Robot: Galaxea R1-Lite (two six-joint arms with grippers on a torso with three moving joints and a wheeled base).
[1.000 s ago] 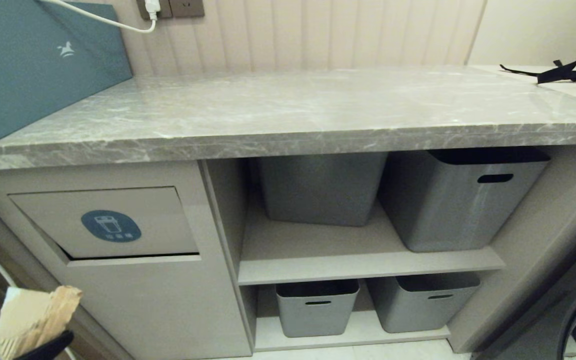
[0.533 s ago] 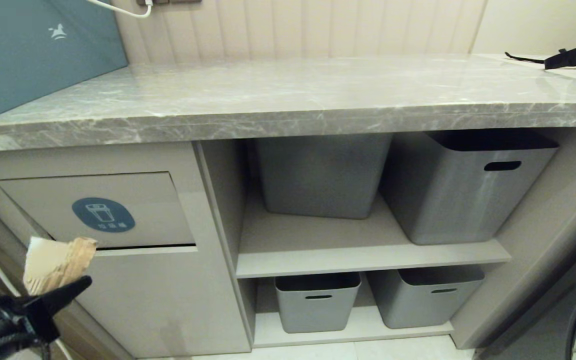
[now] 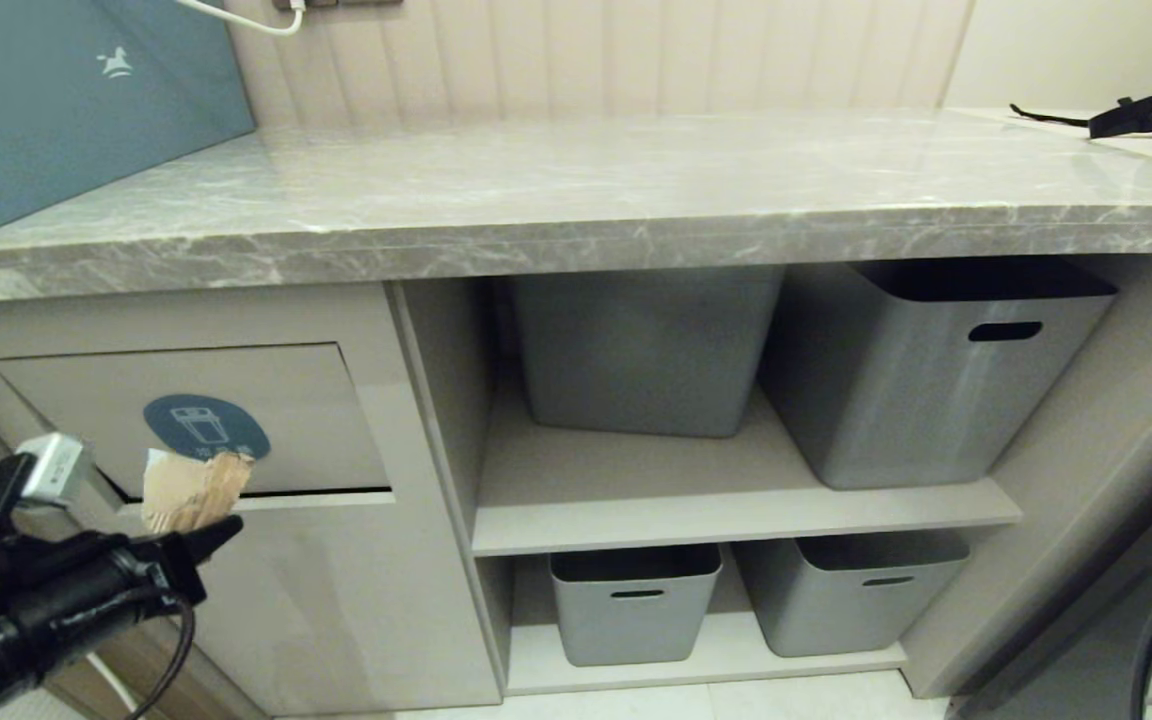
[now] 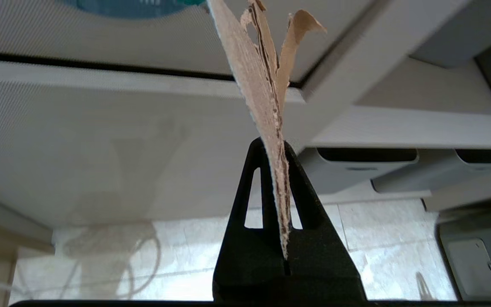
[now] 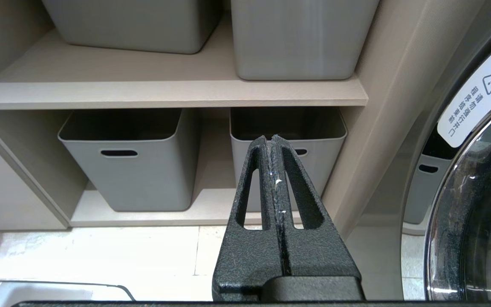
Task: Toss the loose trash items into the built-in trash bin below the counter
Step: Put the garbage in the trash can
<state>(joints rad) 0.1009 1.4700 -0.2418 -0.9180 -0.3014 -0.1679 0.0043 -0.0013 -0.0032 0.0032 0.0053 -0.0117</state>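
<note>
Four grey tubs (image 3: 636,345), one paper scrap (image 3: 191,488)

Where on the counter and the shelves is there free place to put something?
The marble counter is bare between the teal box and the black strap. The upper shelf has a bare strip before its grey tubs; the lower shelf is crowded.

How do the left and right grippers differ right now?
The left gripper is shut on a beige-brown paper scrap; the right gripper is shut on nothing. The left gripper is raised to the bin flap, the scrap near the blue sticker; the right gripper hangs low, facing the lower grey tubs. The left shows in the head view, the right does not. Both are black, fingers together.
</note>
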